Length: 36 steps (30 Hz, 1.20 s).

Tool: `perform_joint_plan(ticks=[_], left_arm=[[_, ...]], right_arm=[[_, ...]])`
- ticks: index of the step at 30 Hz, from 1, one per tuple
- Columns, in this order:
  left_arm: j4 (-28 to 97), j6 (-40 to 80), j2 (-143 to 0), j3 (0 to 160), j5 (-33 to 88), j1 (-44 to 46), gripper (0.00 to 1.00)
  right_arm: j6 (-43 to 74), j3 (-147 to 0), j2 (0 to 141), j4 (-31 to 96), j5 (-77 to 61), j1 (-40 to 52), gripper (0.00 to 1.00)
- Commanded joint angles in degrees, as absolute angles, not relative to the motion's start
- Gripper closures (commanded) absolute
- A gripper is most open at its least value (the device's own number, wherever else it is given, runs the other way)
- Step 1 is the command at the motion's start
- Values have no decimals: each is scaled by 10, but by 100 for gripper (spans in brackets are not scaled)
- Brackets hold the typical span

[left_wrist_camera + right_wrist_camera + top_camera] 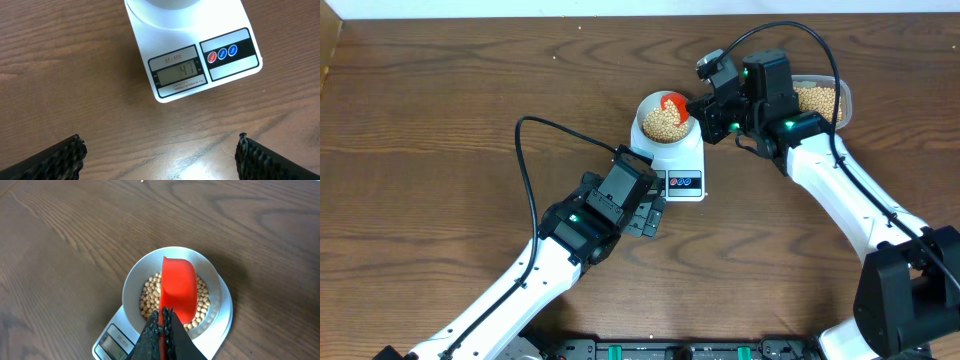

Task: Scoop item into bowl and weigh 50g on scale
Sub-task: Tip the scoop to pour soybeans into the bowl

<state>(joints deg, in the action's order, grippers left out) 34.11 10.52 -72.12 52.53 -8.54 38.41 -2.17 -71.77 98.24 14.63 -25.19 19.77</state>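
The pale bowl (650, 106) stands on the white scale (682, 165) and holds tan beans (660, 123). My right gripper (705, 112) is shut on the handle of a red scoop (674, 104), whose cup is turned over above the beans. The right wrist view shows the scoop (177, 287), the beans (150, 297), the bowl (134, 280) and my right fingers (163, 320). My left gripper (160, 155) is open and empty over bare table, just in front of the scale (145, 30). Its display (180, 71) reads about 47.
A clear plastic tub (822, 98) with more beans stands at the back right, behind my right arm. Black cables run over the wooden table (440, 130) by both arms.
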Motion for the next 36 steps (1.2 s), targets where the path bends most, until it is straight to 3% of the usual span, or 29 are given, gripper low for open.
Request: perform_joint_plan(ticks=[1, 22, 36], left_arm=[[342, 109, -719, 526, -95, 384, 2], [342, 109, -719, 526, -95, 384, 2], [342, 109, -719, 526, -95, 384, 2]], right_arm=[[-48, -719, 974, 144, -243, 203, 99], [-69, -719, 974, 144, -243, 204, 99], [-156, -719, 974, 148, -246, 204, 99]])
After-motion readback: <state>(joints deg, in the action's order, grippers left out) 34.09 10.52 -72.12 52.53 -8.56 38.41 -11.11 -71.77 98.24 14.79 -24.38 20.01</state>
